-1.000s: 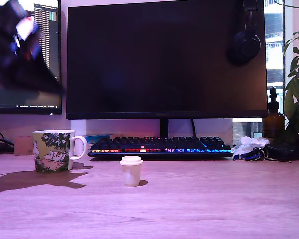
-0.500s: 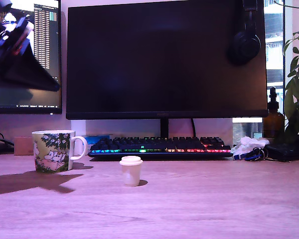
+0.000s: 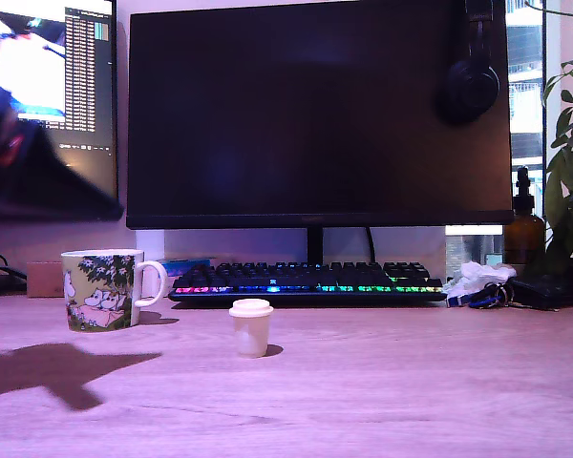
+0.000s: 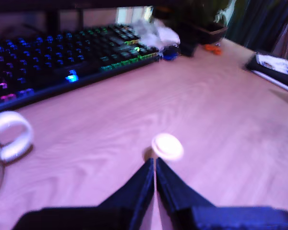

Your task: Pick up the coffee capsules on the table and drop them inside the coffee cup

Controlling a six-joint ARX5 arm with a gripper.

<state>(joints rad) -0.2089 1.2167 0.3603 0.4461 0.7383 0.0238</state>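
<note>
Since a second ago the arm has shifted at the exterior view's upper left: the dark blur now sits lower against the side monitor, and its shadow on the wooden desk (image 3: 382, 401) has slid toward the camera. Capsule and mug haven't moved.

The dark two-finger gripper (image 4: 155, 165) has its tips pressed together with only a hairline gap, holding nothing. It points at the capsule from above and is still apart from it.

The cream-white tapered plastic coffee capsule (image 3: 251, 327) stands on the desk with its wide flat rim up, to the exterior view's right of the green leaf-print ceramic mug with white handle (image 3: 102, 288), near it and a bit closer to the camera. Only one capsule is visible.

Handling, my read: very light, thin-walled, smooth, so it's easy to tip or squirt out. Open the fingers first, then pinch the tapered body just under the rim; the rim acts as a stop. Use light force.
</note>
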